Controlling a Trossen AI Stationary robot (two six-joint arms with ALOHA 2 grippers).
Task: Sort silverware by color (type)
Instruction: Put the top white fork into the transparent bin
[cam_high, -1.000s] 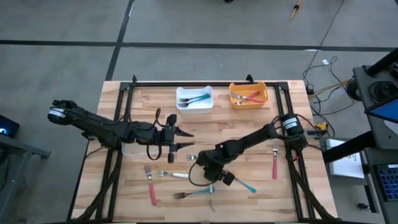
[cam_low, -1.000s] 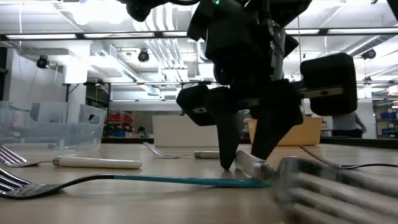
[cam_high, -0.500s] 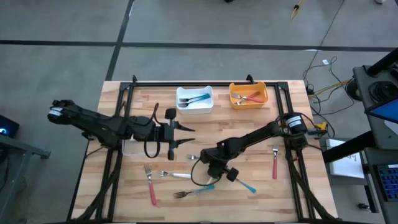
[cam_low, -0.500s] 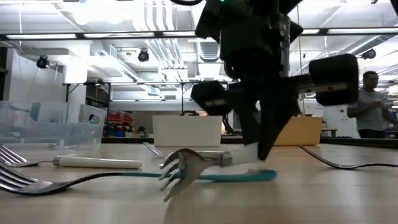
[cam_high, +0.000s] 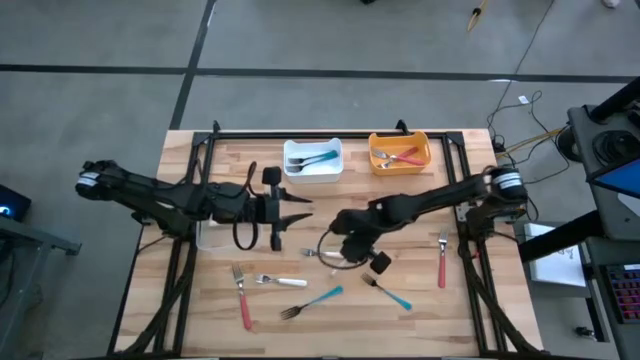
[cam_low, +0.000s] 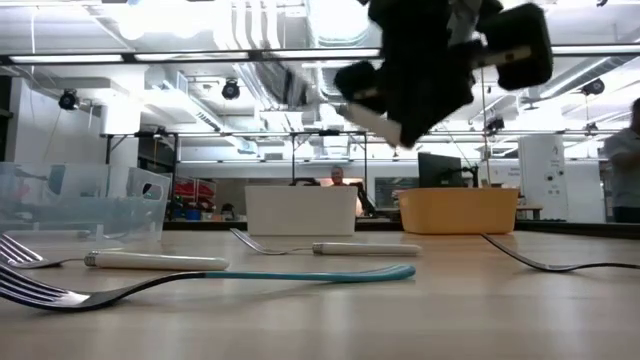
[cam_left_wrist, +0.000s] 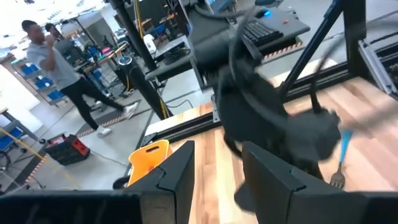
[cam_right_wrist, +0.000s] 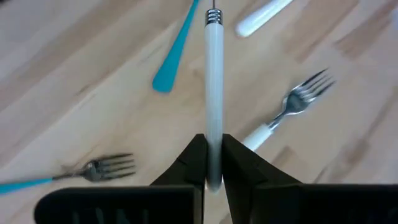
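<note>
- Two robot arms reach over the wooden desk.
- At the near edge, toward 6 o'clock, a teal fork lies flat. A second teal fork lies just to its right.
- At about 7 o'clock lie a red fork and a white fork, close together.
- At 3 o'clock another red fork lies by itself, well apart from the rest.
- Near the middle, the right gripper is up in the air, off the desk. Its fingers are clenched on the white-handled piece, which sticks straight out past them.
- At 9 o'clock from it, the left gripper waits above the desk. Its fingers are spread apart and hold nothing.
- Below the left arm sits a clear bin.
- At the far edge, near 12 o'clock, a white bin holds teal silverware.
- Beside it, toward 1 o'clock, an orange bin holds red silverware.
</note>
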